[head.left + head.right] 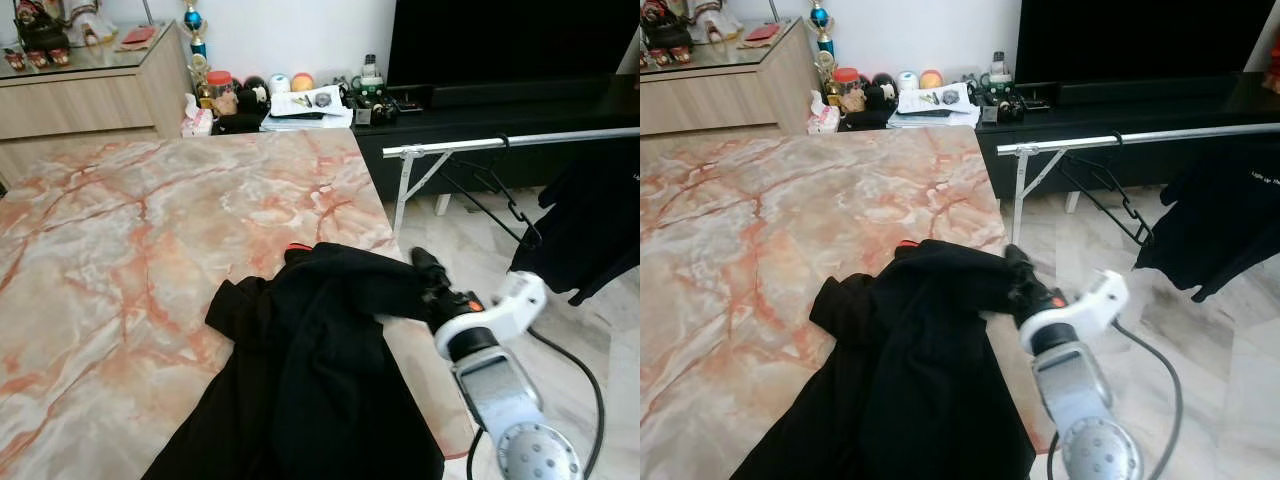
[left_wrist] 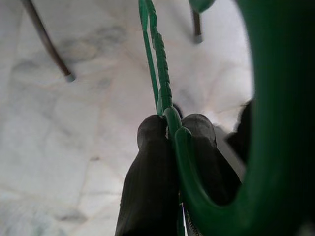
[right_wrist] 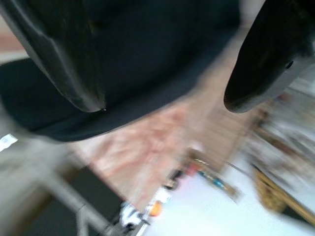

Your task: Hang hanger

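Left gripper [image 2: 172, 135] clenched on a green hanger [image 2: 162, 83], held low over pale floor [image 2: 74, 147]; right gripper [image 3: 162, 105] w/ fingers spread wide, tips at the right edge of a black garment [image 1: 320, 350] heaped on the near-right of the marble table [image 1: 130, 230]; steel rail [image 1: 520, 142] far right w/ a black hanger [image 1: 500, 205] & dark clothes [image 1: 600, 220] hung on it.

A green plastic hanger [image 2: 170, 123] is pinched between 2 black fingers [image 2: 147, 177], its curved hook looming close, above pale marble floor.
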Controlling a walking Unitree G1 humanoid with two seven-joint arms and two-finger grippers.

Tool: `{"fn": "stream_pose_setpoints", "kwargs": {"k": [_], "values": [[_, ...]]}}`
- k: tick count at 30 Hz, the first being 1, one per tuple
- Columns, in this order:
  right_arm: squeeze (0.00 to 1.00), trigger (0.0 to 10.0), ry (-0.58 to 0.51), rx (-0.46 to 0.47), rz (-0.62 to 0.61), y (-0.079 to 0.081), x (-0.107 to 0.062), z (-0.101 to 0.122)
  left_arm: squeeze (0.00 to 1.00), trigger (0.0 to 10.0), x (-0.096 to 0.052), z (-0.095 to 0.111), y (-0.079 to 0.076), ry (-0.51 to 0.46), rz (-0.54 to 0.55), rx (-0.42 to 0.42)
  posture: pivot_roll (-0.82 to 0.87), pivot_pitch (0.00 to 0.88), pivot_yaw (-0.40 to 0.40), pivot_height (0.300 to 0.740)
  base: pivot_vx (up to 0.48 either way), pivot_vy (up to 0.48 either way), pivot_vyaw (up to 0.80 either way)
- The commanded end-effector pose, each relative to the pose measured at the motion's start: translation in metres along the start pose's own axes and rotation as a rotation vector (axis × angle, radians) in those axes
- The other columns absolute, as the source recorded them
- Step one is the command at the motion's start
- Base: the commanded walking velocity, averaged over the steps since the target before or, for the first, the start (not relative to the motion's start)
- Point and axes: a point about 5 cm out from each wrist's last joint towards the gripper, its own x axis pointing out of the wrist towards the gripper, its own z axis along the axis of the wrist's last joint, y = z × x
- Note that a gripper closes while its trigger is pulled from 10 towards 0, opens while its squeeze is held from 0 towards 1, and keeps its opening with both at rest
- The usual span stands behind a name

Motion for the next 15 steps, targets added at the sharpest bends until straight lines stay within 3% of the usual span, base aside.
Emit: {"fn": "stream_pose_setpoints", "kwargs": {"k": [1,3,4,7,12,14,15], "values": [[0.0,10.0,-0.068,-0.156,-0.05,-0.005,-0.004,0.006,0.0,10.0,-0.004,-0.01,0.018,0.026,0.024,-0.013,0.04,0.073,0.039,0.74,0.0,0.0,0.0],[0.0,10.0,-0.117,-0.314,-0.079,-0.01,-0.004,0.011,0.0,10.0,-0.008,-0.014,0.032,0.03,0.035,-0.015,0.03,0.074,0.04,0.74,0.0,0.0,0.0],[0.0,10.0,-0.117,-0.314,-0.079,-0.01,-0.004,0.011,0.0,10.0,-0.008,-0.014,0.032,0.03,0.035,-0.015,0.03,0.074,0.04,0.74,0.0,0.0,0.0],[0.0,10.0,-0.174,-0.646,-0.06,-0.008,-0.005,0.014,0.0,10.0,-0.017,-0.024,0.059,0.044,0.06,-0.022,0.04,0.072,0.04,0.74,0.0,0.0,0.0],[0.0,10.0,-0.189,-0.63,-0.046,-0.006,-0.005,0.013,0.0,10.0,-0.023,-0.033,0.07,0.061,0.077,-0.032,0.04,0.066,0.035,0.74,0.0,0.0,0.0],[0.0,10.0,-0.186,-0.63,-0.047,-0.007,-0.004,0.012,0.0,10.0,-0.023,-0.034,0.069,0.063,0.077,-0.034,0.04,0.065,0.033,0.74,0.0,0.0,0.0],[0.0,10.0,-0.19,-0.646,-0.047,-0.008,-0.004,0.008,0.0,10.0,-0.019,-0.034,0.056,0.066,0.064,-0.036,0.04,0.064,0.033,0.74,0.0,0.0,0.0]]}}
